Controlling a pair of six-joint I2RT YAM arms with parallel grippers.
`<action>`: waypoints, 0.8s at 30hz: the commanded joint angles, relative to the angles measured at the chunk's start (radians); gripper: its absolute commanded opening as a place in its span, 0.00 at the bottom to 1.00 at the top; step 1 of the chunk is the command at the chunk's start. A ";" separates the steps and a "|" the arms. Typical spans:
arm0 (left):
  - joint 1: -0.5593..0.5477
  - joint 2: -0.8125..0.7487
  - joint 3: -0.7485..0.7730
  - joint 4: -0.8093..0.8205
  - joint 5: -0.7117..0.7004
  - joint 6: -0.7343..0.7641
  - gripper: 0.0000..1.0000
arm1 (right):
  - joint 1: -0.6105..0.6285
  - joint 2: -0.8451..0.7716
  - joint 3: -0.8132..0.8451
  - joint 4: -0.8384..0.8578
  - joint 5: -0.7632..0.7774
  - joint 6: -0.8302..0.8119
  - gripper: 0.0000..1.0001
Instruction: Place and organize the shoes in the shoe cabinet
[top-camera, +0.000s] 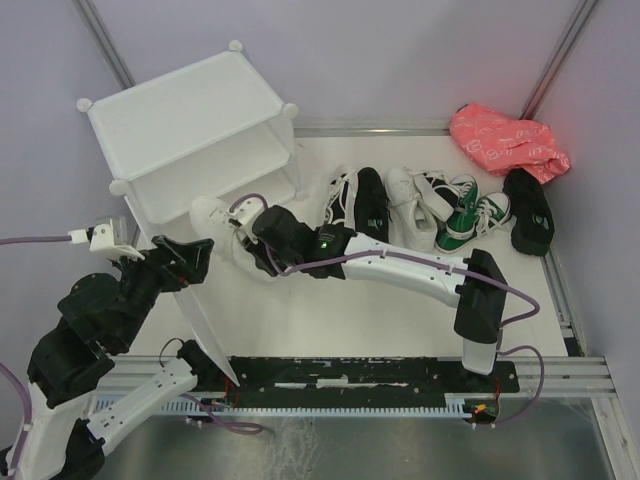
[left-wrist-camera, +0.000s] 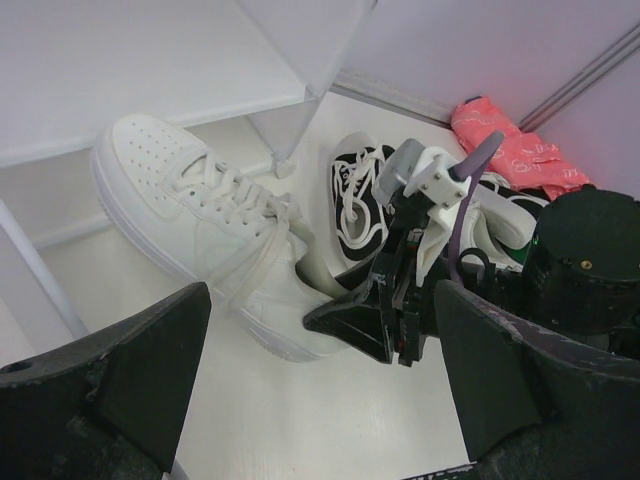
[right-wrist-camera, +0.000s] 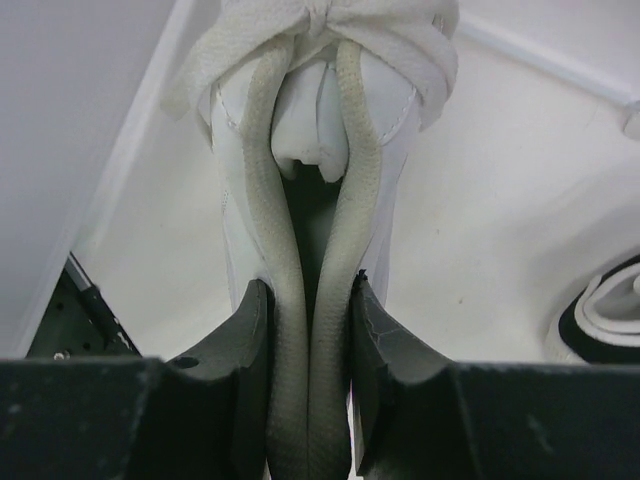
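The right gripper (right-wrist-camera: 312, 385) is clamping its fingers (right-wrist-camera: 250, 360) narrowly on the heel collar of a white sneaker (right-wrist-camera: 320, 120), pressing the two grey-lined collar edges against each other. The sneaker's long axis is running straight away from this gripper, with the heel at the fingers, the knotted laces beyond them, and the toe pointing toward the shoe cabinet (top-camera: 185, 110). In the left wrist view the perforated toe is lying at the cabinet's lower opening, and the sole is facing down. No brand mark on the sneaker is legible. The left gripper (left-wrist-camera: 322, 390) is hovering just in front of the cabinet beside the sneaker, with its fingers spread wide and nothing between them. The cabinet's door panel (top-camera: 195, 310) is standing open, reaching from the cabinet's front corner toward the arm bases. To the right of the cabinet, on the table (top-camera: 330, 320), other shoes are lying in a loose row: a black sneaker (top-camera: 350, 200) with white laces nearest the cabinet, then white sneakers (top-camera: 415, 205), green sneakers (top-camera: 470, 215) with white toe caps, and a black shoe (top-camera: 528, 212) farthest from it. A pink bag (top-camera: 510, 140) is lying behind that far end; its white print is too small to read.
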 joint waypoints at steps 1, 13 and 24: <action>0.002 -0.008 0.011 0.012 -0.003 -0.043 0.99 | -0.012 0.030 0.161 0.077 0.011 -0.038 0.00; 0.001 -0.005 -0.002 0.014 0.031 -0.050 0.99 | -0.069 0.200 0.482 -0.008 -0.052 -0.026 0.00; 0.001 -0.009 0.012 -0.012 0.030 -0.054 0.99 | -0.078 0.170 0.505 -0.002 -0.088 -0.022 0.00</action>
